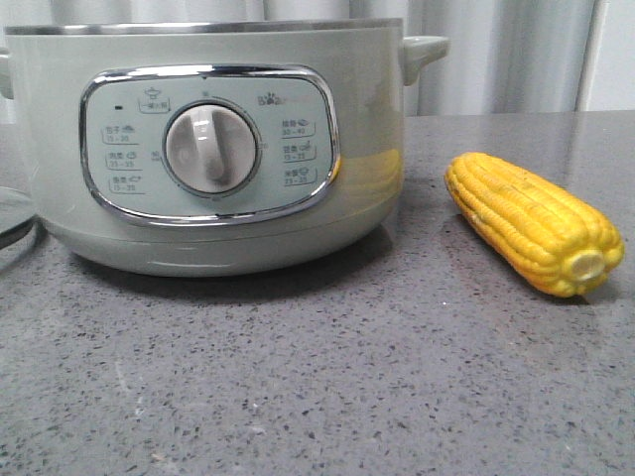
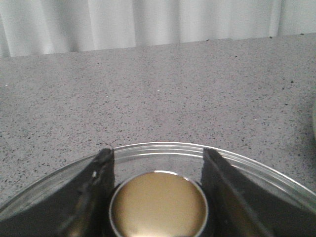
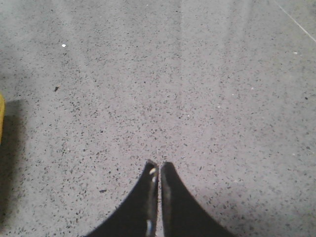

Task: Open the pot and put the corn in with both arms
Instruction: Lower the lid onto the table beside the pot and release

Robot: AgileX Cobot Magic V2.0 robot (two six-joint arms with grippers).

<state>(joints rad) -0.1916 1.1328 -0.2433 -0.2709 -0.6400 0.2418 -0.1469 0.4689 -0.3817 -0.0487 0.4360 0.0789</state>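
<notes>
The pale green pot (image 1: 213,149) stands at the back left with no lid on its steel rim. The yellow corn (image 1: 531,223) lies on the table to its right, stub end toward me; a sliver of it shows in the right wrist view (image 3: 1,118). The glass lid (image 2: 163,153) lies flat on the table left of the pot, its edge showing in the front view (image 1: 15,213). My left gripper (image 2: 159,155) stands over it, its fingers against both sides of the brass-coloured knob (image 2: 158,205). My right gripper (image 3: 158,165) is shut and empty above bare table, to the right of the corn.
The grey speckled tabletop (image 1: 327,377) stretches in front of the pot and corn. White curtains (image 1: 496,50) hang behind the table. Neither arm shows in the front view.
</notes>
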